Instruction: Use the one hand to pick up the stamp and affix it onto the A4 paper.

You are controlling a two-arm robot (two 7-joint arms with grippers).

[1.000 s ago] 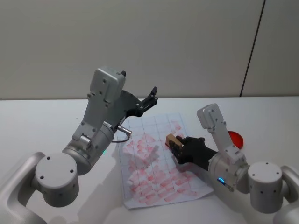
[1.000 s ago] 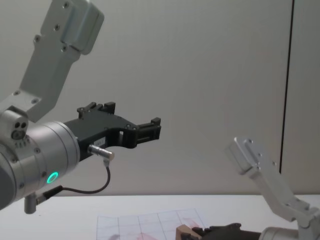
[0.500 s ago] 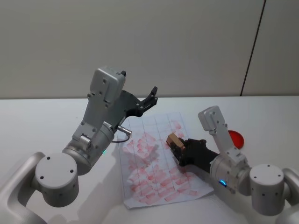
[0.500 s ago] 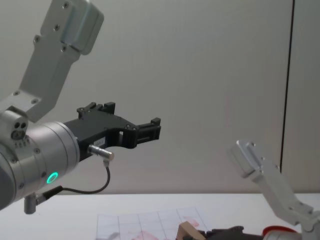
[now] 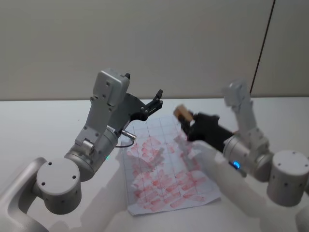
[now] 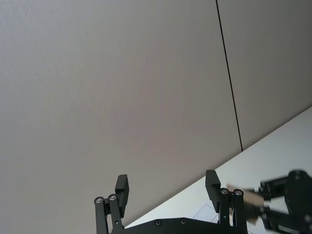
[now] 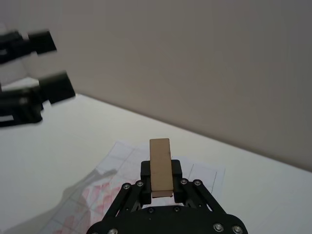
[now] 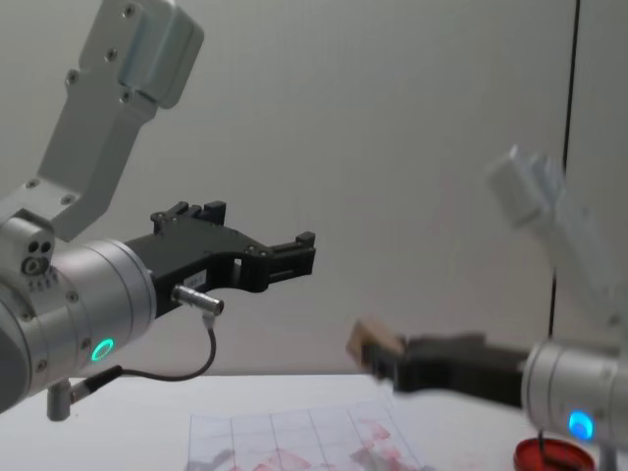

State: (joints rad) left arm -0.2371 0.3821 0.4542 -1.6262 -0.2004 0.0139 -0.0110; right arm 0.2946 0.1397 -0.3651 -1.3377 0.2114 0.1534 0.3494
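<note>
The stamp (image 5: pixel 182 112), a small tan wooden block, is held in the air above the far part of the A4 paper (image 5: pixel 164 179). My right gripper (image 5: pixel 186 119) is shut on it. In the right wrist view the stamp (image 7: pixel 160 165) stands upright between the black fingers (image 7: pixel 176 169), with the gridded paper (image 7: pixel 124 156) below. The chest view has the stamp (image 8: pixel 373 341) well above the paper (image 8: pixel 294 437). The sheet carries many reddish stamp marks. My left gripper (image 5: pixel 157 99) hangs open and raised over the paper's far left corner, holding nothing.
A round red ink pad (image 8: pixel 549 456) lies on the white table to the right of the paper, under my right arm. A grey wall stands behind the table. The left arm's body (image 5: pixel 104 130) looms over the paper's left edge.
My right gripper has lifted the stamp off the paper and carried it almost straight up. The left arm has not moved.
</note>
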